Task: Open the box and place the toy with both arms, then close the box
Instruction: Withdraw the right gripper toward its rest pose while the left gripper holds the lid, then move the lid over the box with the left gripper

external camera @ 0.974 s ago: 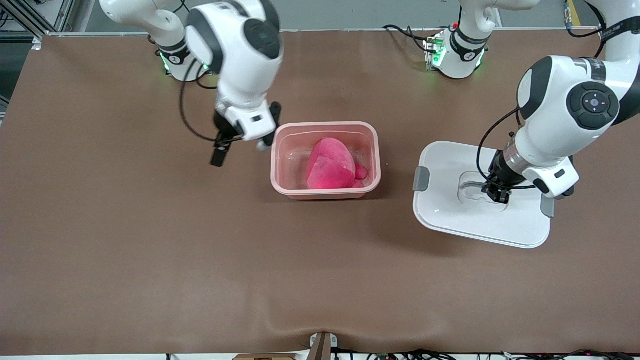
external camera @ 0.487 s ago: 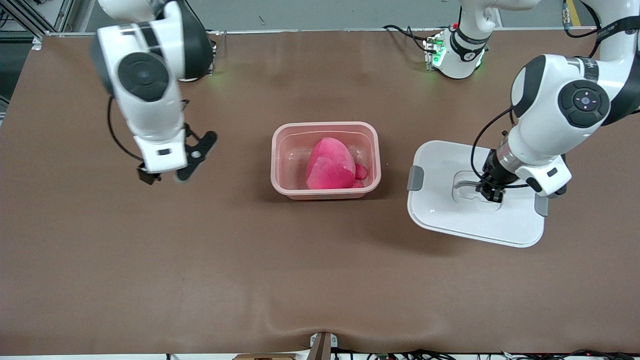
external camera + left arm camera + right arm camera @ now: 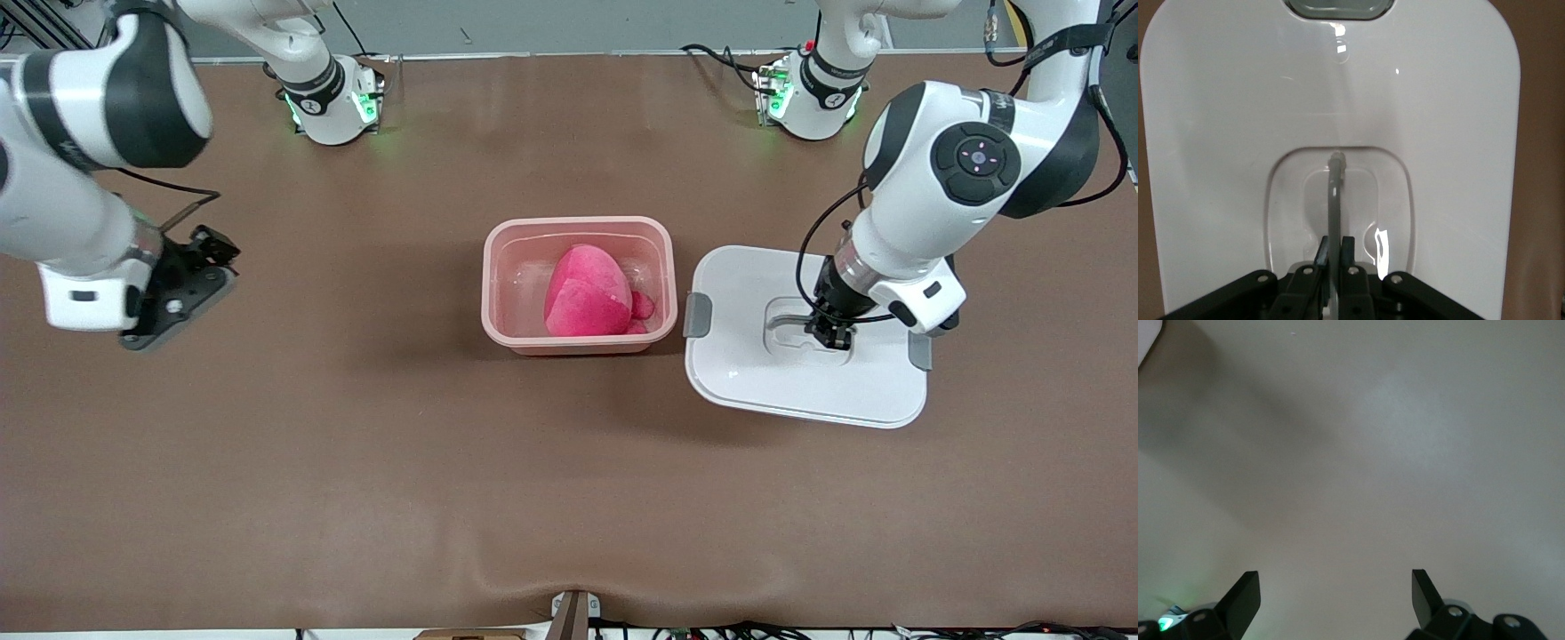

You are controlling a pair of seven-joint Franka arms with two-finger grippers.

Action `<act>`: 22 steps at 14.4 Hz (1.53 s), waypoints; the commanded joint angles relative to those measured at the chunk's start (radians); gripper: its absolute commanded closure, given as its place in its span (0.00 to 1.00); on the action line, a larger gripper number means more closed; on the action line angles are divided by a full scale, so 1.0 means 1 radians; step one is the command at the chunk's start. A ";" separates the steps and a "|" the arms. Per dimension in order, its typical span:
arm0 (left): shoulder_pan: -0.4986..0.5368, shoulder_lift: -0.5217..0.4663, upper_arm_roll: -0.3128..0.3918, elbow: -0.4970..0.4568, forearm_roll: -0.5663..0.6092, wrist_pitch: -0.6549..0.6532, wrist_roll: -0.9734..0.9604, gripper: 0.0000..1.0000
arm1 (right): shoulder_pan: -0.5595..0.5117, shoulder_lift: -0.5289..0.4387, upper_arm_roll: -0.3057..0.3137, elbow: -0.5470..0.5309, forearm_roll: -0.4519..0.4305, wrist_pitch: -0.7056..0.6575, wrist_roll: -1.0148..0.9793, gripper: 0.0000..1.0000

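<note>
I see my left gripper clamped on the grey handle of the white plastic lid, beside the open pink plastic box holding the bright-pink plush toy. My right gripper hangs spread wide, empty, over bare brown table.

A brown table carries the open pink box at its middle, the pink plush toy sitting inside. The white lid is just beside the box toward the left arm's end, under the left gripper; whether it rests on the tabletop is unclear. Both arm bases stand along the table's edge farthest from the front camera.
</note>
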 commanded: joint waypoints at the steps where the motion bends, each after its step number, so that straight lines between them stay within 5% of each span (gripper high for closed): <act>1: -0.010 0.006 -0.019 0.025 -0.013 -0.003 -0.059 1.00 | -0.074 -0.075 0.019 -0.060 0.052 0.000 0.016 0.00; 5: -0.034 0.029 -0.051 0.062 -0.010 -0.003 -0.165 1.00 | -0.158 -0.105 0.019 -0.072 0.092 -0.005 0.044 0.00; 13: -0.151 0.085 -0.051 0.145 0.001 -0.005 -0.361 1.00 | -0.155 -0.242 0.022 -0.179 0.118 -0.006 0.352 0.00; 22: -0.253 0.159 -0.048 0.203 0.003 -0.003 -0.524 1.00 | -0.148 -0.220 0.027 -0.081 0.167 -0.011 0.587 0.00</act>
